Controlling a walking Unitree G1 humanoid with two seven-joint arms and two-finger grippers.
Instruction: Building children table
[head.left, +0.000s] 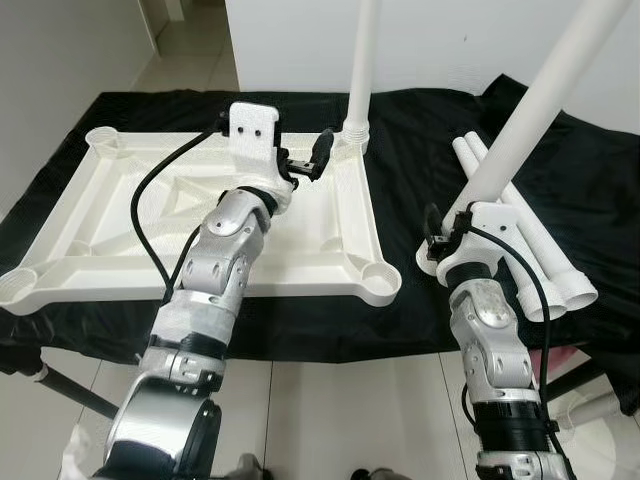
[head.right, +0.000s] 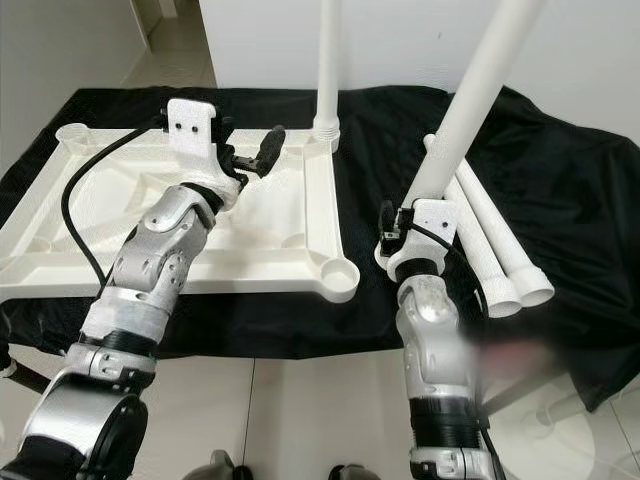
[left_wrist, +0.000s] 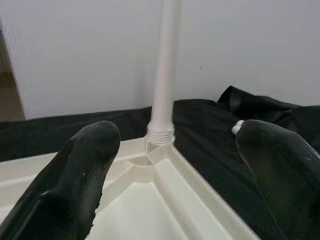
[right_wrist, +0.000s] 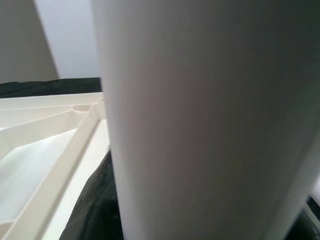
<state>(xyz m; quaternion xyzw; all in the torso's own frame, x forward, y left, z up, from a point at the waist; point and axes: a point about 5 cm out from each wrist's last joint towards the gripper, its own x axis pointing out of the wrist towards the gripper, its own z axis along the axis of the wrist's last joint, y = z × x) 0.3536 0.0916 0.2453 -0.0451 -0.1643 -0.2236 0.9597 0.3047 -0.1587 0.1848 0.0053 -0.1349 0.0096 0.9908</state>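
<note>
In the left eye view the white tabletop (head.left: 200, 215) lies upside down on the black-draped counter (head.left: 420, 130), one leg (head.left: 362, 60) already standing upright in its corner socket at one o'clock of the panel; the left pincer (head.left: 312, 158) hovers released just beside that leg's base. At four o'clock of the panel, the right pincer (head.left: 440, 235) is clenched on a second leg (head.left: 540, 95), held tilted, with spare legs (head.left: 540, 260) lying on the cloth just behind. The right eye view shows the empty near socket (head.right: 341, 276). The left wrist view shows both fingers (left_wrist: 75, 175) spread around the threaded joint. The right wrist view is close on the held leg. Judged step: fitting leg two; next, stand it upright over that socket and screw it in.
</note>
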